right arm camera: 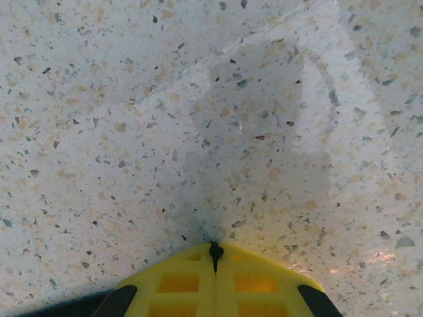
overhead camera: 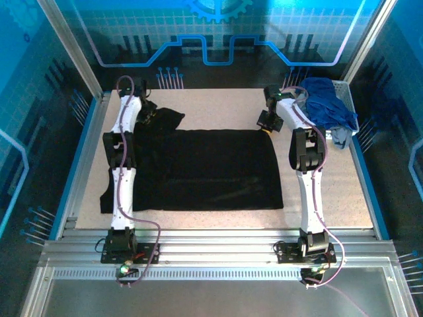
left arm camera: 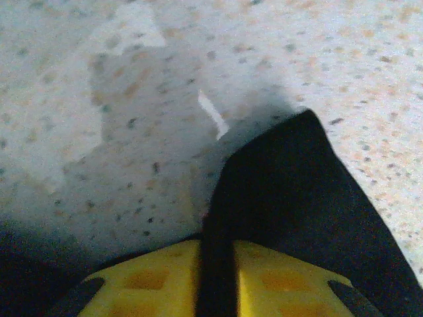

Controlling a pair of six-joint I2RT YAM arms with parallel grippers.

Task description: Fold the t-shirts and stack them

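The black t-shirt (overhead camera: 211,172) lies spread flat across the middle of the table, and no print shows on it. My left gripper (overhead camera: 151,116) is at its far left sleeve. In the left wrist view this gripper (left arm camera: 217,246) is closing on a fold of the black t-shirt (left arm camera: 291,185) that runs up between the yellow fingers (left arm camera: 152,277). My right gripper (overhead camera: 266,123) sits at the shirt's far right corner. In the right wrist view it (right arm camera: 215,247) is shut just above the speckled table, with only a tiny dark speck at its tips. The blue t-shirts (overhead camera: 324,102) lie heaped in the basket.
The white mesh basket (overhead camera: 348,94) stands at the back right with a pale grey-blue cloth (overhead camera: 340,136) hanging over its near side. Blue rails (overhead camera: 367,178) edge the table (overhead camera: 218,105) on the left and right. A small sliver of light falls on the table beyond the sleeve.
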